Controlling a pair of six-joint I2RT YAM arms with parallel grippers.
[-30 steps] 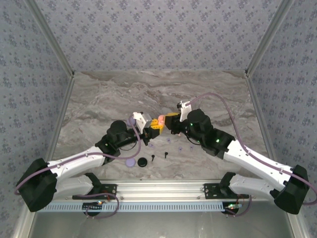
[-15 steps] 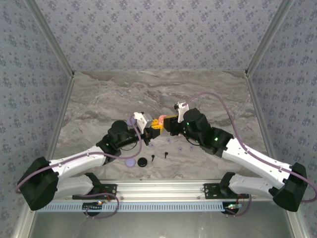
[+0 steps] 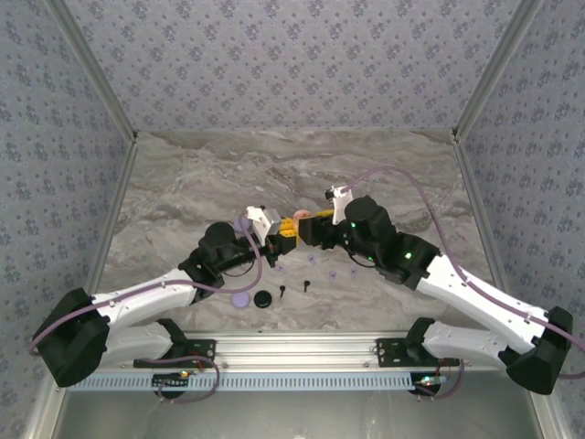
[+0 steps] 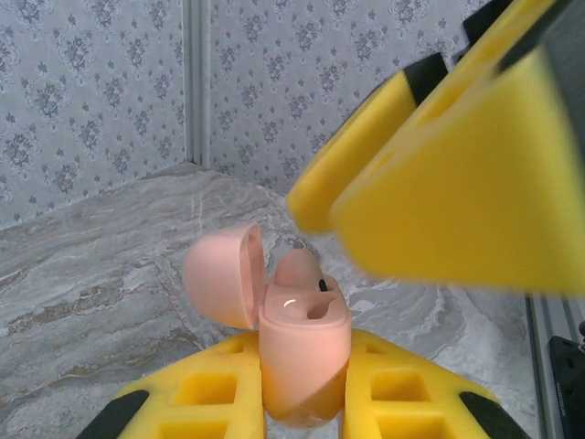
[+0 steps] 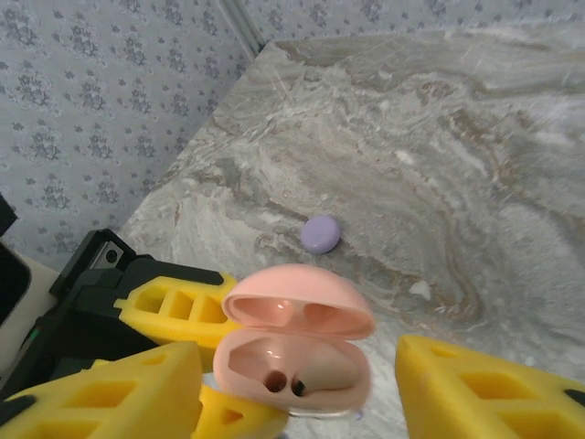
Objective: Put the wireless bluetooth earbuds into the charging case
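One pink earbud [image 4: 297, 268] sits in a socket of the open pink charging case [image 4: 306, 352]; the socket beside it is hollow. The case is smooth, rounded and a little glossy, with its lid [image 4: 219, 279] tilted back. The left gripper [image 3: 285, 233] clenches the case body between yellow fingers that have square hollows, above the marble-patterned table [image 3: 274, 174]. The right gripper [image 5: 297, 402] is released, its yellow fingers spread on both sides of the case. Beyond it a lavender round piece [image 5: 320, 234] lies on the table. Nearer the arm bases lie a black round case [image 3: 263, 298] and small black earbuds [image 3: 283, 292].
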